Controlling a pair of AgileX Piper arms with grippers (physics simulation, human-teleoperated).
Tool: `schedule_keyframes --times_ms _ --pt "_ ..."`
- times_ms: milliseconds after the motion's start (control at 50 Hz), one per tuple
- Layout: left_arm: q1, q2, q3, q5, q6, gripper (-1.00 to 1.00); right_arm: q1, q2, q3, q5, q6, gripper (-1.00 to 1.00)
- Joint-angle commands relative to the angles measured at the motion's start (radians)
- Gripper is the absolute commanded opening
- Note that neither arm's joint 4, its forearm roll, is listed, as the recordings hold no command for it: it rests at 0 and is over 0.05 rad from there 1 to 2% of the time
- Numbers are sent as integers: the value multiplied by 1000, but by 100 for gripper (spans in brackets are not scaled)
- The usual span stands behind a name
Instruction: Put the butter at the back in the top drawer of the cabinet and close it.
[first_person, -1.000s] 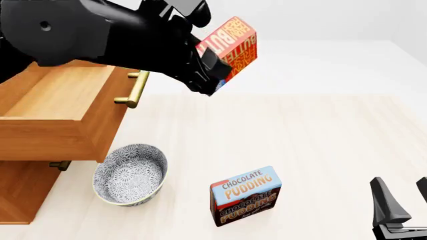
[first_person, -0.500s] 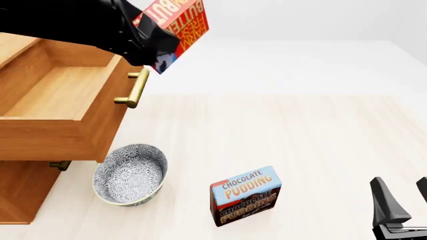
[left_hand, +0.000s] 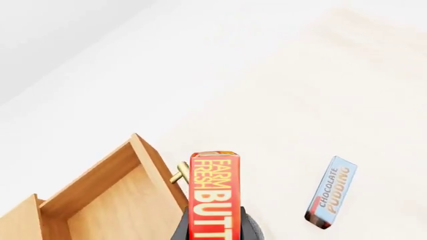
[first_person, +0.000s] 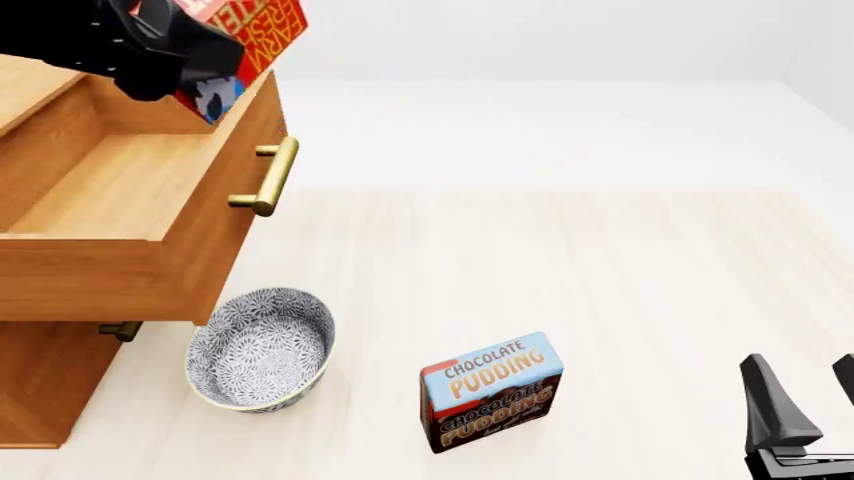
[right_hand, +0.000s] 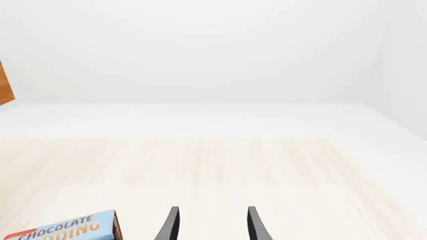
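Cabinet (first_person: 40, 390) at front view's left, top drawer (first_person: 147, 215) pulled open, bare inside. Front and left wrist views show the bowl (first_person: 258, 348) on the worktop (first_person: 601, 280) below the drawer; pudding box (first_person: 491, 391) shows in all three. Left wrist view gives the butter's long labelled face, over the drawer's front corner by the brass handle (left_hand: 179, 173). Left gripper (first_person: 187, 62) reaches in high from the left, clamped on the tilted butter. Right gripper (right_hand: 210, 225) low at near right, fingers apart, holding nothing.
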Motion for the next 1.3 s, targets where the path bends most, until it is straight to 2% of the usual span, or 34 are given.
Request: schedule_keyframes --times_ms 20,180,480,600,680,700,840,860,960,1300 --pt "81 -36 -39 46 30 -100 0 0 0 0 0 100" --pt "165 -54 -33 71 40 -100 0 0 0 0 0 100" --pt "249 -24 -60 84 39 -100 0 0 0 0 0 100" --pt "279 -21 -15 50 43 -100 0 0 0 0 0 100" --pt "279 -21 -15 49 43 -100 0 0 0 0 0 100" --pt "310 -10 -11 38 45 -100 0 0 0 0 0 100" --pt "310 -10 -11 38 45 -100 0 0 0 0 0 100" --pt "350 2 26 17 42 -100 0 0 0 0 0 100" --pt "374 4 36 16 40 -100 0 0 0 0 0 100" --pt "418 6 94 -9 38 -100 0 0 0 0 0 100"
